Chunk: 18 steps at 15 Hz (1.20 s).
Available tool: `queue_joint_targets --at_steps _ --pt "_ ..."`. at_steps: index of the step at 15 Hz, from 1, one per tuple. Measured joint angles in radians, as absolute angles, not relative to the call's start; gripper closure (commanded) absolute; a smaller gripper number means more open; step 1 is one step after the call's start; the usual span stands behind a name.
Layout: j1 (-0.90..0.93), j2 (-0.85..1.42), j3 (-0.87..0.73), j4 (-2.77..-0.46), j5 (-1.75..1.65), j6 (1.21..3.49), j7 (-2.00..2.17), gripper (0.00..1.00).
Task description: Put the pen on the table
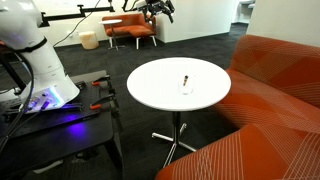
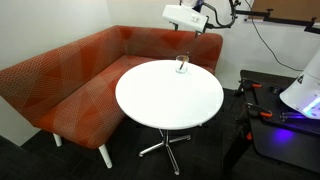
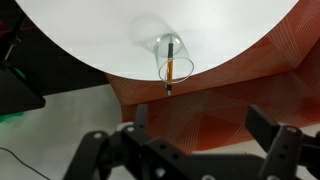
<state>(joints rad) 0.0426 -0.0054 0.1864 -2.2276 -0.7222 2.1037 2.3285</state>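
The pen is a thin dark-and-orange stick standing inside a small clear glass cup near the edge of the round white table. Cup and pen also show in both exterior views, the pen inside the cup. My gripper is open and empty. It hangs well above the table. It shows high up in both exterior views.
An orange corner sofa wraps round the table. A black workbench with red clamps and the robot base stands beside the table. An orange bench stands far back.
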Motion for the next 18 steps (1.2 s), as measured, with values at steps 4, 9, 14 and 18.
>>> queue_joint_targets --at_steps 4,9,14,18 --pt "0.043 0.036 0.138 -2.192 -0.721 2.117 2.328 0.0" --pt "0.043 0.089 0.081 -2.149 -0.679 2.116 2.328 0.0" --pt "0.041 0.134 0.031 -2.118 -0.623 2.113 2.328 0.0" --pt "0.035 0.149 -0.009 -2.116 -0.598 2.113 2.328 0.0"
